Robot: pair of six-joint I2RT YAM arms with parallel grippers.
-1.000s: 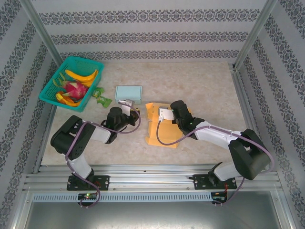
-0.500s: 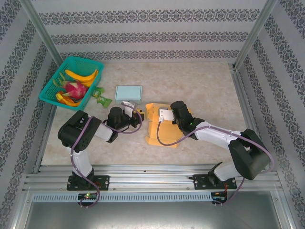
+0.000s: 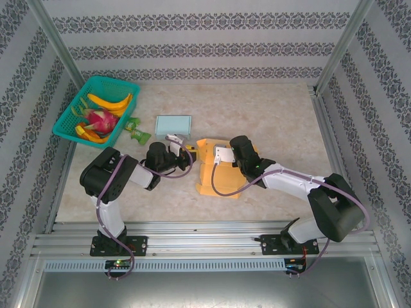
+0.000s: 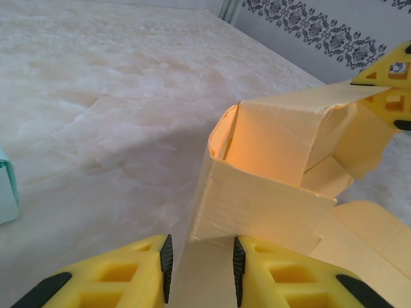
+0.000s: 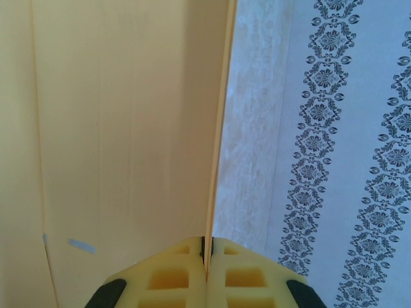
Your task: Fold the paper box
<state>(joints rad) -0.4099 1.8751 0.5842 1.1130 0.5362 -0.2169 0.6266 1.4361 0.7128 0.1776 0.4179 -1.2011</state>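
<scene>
Paper box [image 3: 219, 172] sits mid-table, half raised, between the two arms. The right gripper [image 5: 207, 249] is clenched on the thin edge of one upright wall. The left gripper [image 4: 202, 260] has its jaws parted, with a loose flap [image 4: 204, 282] lying in the gap, seemingly unpinched. The box's standing corner lies straight ahead of the left gripper, so that arm looks better placed to push the flap in.

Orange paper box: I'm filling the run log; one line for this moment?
orange paper box: partly erected | left gripper: jaws open astride flap | right gripper: jaws shut on panel
</scene>
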